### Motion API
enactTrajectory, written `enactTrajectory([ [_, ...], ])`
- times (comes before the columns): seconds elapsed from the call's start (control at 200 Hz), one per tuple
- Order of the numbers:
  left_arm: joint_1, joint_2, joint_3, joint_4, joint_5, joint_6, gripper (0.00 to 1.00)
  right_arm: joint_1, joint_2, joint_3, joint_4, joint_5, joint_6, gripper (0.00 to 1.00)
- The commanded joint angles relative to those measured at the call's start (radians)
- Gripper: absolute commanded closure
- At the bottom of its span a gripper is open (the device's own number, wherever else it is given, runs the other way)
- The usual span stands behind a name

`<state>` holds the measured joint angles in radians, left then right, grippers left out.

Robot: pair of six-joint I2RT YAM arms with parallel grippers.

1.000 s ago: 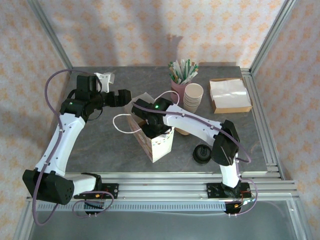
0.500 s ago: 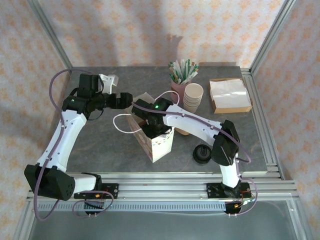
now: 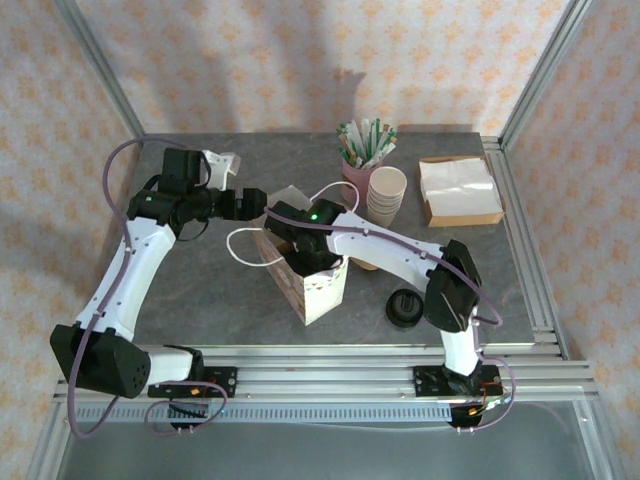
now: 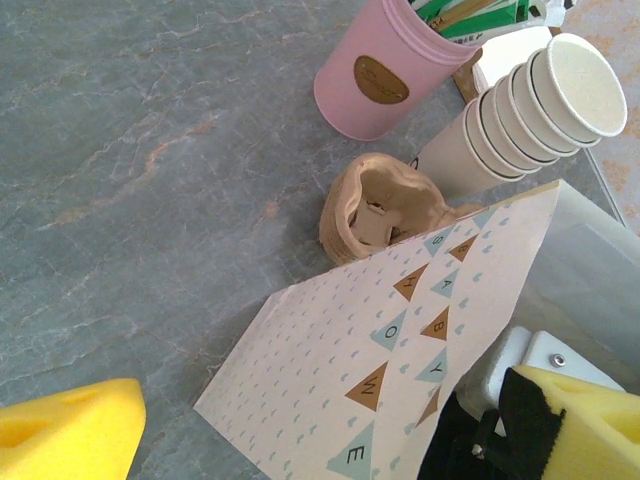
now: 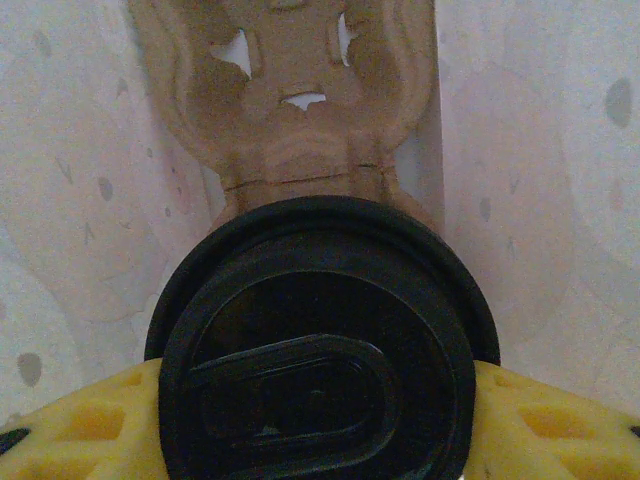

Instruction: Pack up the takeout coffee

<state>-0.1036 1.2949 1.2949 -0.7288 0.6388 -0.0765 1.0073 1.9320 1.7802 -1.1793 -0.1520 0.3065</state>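
The takeout coffee (image 5: 320, 350), a cup with a black lid, sits between the yellow pads (image 5: 70, 430) of my right gripper (image 5: 320, 420), which is shut on it. Patterned bag walls surround it, and a brown pulp carrier (image 5: 290, 90) lies just beyond it. From above, my right gripper (image 3: 308, 248) reaches down into the open paper bag (image 3: 318, 290). Black lids lie on the table to the bag's right. My left gripper (image 3: 252, 203) hovers open at the bag's far left rim; in the left wrist view the bag wall (image 4: 350, 350) lies between its spread pads (image 4: 60, 435).
A pink cup of stir sticks (image 3: 357, 160), a stack of cream paper cups (image 3: 386, 195) and a brown tray of napkins (image 3: 458, 190) stand at the back right. Another pulp carrier (image 4: 385, 205) lies on the table behind the bag. One white bag handle loops to the left, the other to the back right.
My left gripper has moved right, closer to the bag's rim, and its jaws have narrowed slightly. The right arm has stayed in the bag.
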Motion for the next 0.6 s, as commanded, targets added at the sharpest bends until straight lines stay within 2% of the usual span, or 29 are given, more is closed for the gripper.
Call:
enactTrajectory([
  [0.0, -0.007, 0.009, 0.034, -0.03, -0.034, 0.023, 0.08, 0.01, 0.036, -0.071, -0.028, -0.023, 0.008, 0.45],
  [0.591, -0.01, 0.019, 0.037, -0.04, -0.06, 0.023, 0.09, 0.03, 0.085, -0.142, -0.004, -0.005, -0.001, 0.45],
])
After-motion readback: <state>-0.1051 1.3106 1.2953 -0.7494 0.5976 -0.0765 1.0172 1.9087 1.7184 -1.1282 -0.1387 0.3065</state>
